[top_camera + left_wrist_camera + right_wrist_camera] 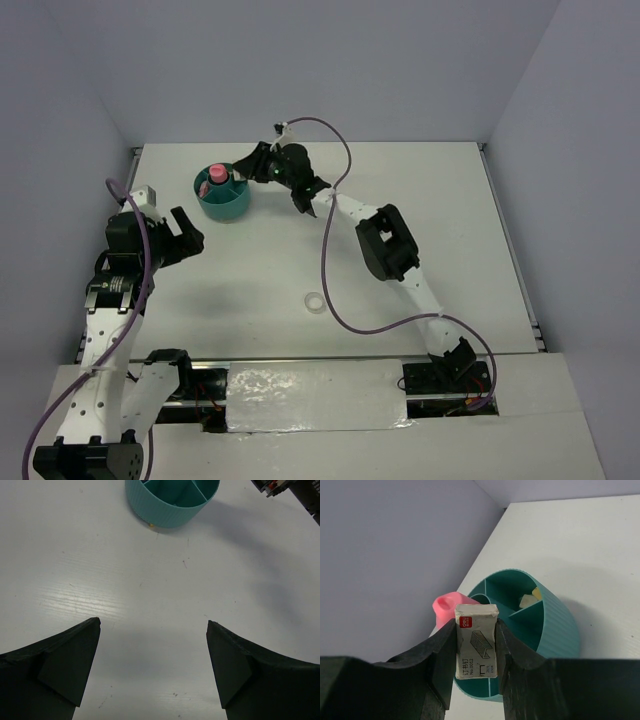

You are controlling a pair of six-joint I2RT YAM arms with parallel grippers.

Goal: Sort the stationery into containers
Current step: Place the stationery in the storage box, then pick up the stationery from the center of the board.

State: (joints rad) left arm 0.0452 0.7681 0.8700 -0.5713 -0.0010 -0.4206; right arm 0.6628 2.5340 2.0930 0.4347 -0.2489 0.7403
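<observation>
Right wrist view shows the right gripper [476, 652] clamped on a staple box [476, 637] over the organiser [560, 630] by the table's [450, 220] far edge, pink stick [448, 608] already inside, while the tape ring [316, 301] lies near the near edge and the left gripper [152, 630] hangs wide apart, empty.

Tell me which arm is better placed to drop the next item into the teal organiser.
Right: the right tool is shut on a staple box at the rim of the organiser; the left tool hangs open and empty, short of it.
</observation>
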